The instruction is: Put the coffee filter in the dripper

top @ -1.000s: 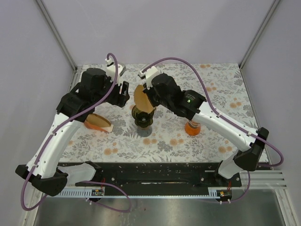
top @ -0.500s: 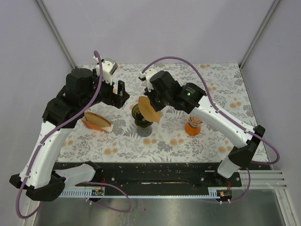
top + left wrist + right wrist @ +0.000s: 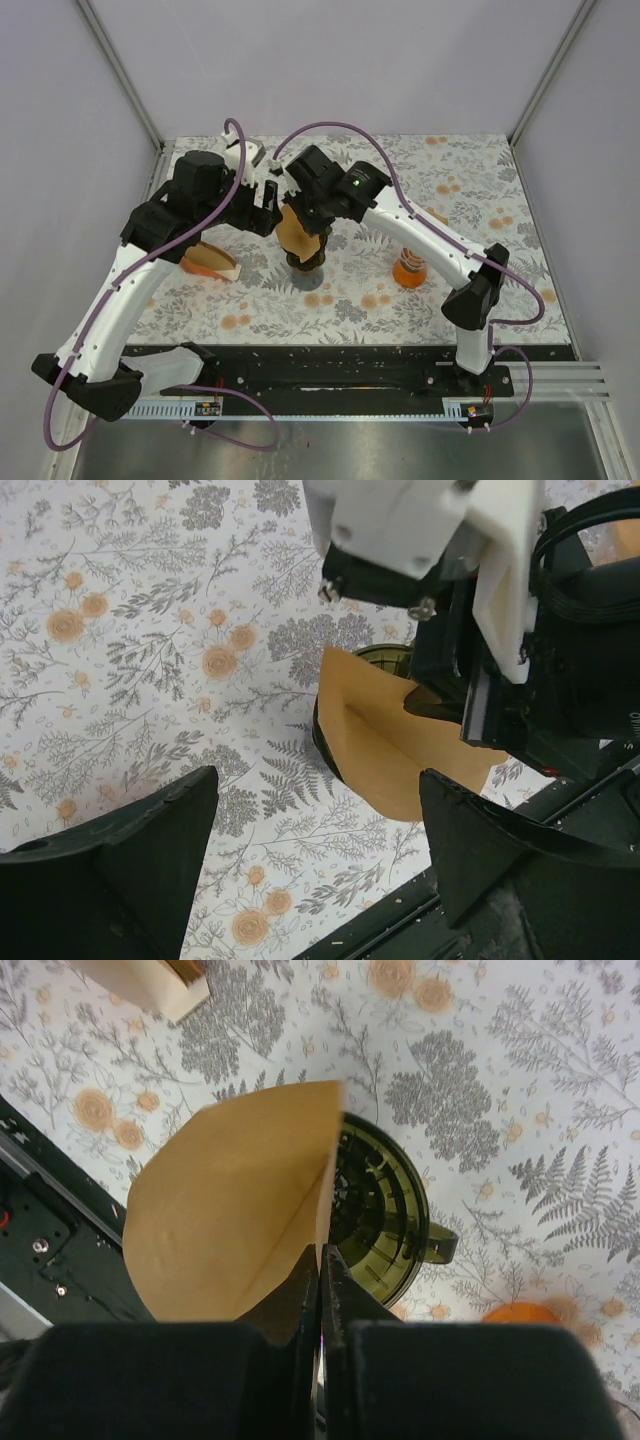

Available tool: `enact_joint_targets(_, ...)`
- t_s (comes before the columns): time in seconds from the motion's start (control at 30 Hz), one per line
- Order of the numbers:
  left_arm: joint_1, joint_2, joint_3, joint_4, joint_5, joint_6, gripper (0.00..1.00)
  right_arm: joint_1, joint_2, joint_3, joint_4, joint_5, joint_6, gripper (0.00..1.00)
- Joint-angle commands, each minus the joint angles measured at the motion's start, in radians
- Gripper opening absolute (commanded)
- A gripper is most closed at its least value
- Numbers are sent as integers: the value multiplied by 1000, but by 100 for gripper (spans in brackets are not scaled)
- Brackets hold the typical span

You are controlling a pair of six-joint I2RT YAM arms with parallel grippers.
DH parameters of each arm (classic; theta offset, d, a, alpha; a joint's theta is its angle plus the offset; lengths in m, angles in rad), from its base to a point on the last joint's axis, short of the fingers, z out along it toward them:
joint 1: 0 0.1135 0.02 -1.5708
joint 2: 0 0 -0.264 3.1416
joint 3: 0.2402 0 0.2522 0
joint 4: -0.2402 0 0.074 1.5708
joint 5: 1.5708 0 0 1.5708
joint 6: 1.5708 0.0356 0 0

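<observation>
The coffee filter point(image 3: 235, 1205) is pinched by the clenched right end effector point(image 3: 320, 1272) and held tilted over the rim of the dripper point(image 3: 385, 1215), not seated. The left end effector point(image 3: 315, 790) is spread wide, released, crowding close beside.

Floral table point(image 3: 470, 180) with dripper point(image 3: 305, 258), orange object point(image 3: 410, 271)

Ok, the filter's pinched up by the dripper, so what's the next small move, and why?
Probably ease the right gripper sideways over the dripper, then lower it. It is shut on the coffee filter at its edge, and most of the paper hangs to one side of the dripper's open mouth, not seated inside.
</observation>
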Motion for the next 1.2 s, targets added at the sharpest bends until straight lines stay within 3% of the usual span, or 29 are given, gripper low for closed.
enact_joint_targets(0.0, 17, -7, -24, 63, -15, -11, 84, -15, 18, 46, -73, -27, -6, 0)
enact_joint_targets(0.63, 46, 120, -142, 120, 39, -14, 73, -35, 118, 85, -68, -53, -46, 0)
enact_joint_targets(0.9, 46, 154, -173, 135, 56, -11, 59, -37, 87, 24, -14, -53, -47, 1)
enact_joint_targets(1.17, 45, 168, -200, 140, 70, 1, 29, -44, 26, -14, 48, -53, -40, 26)
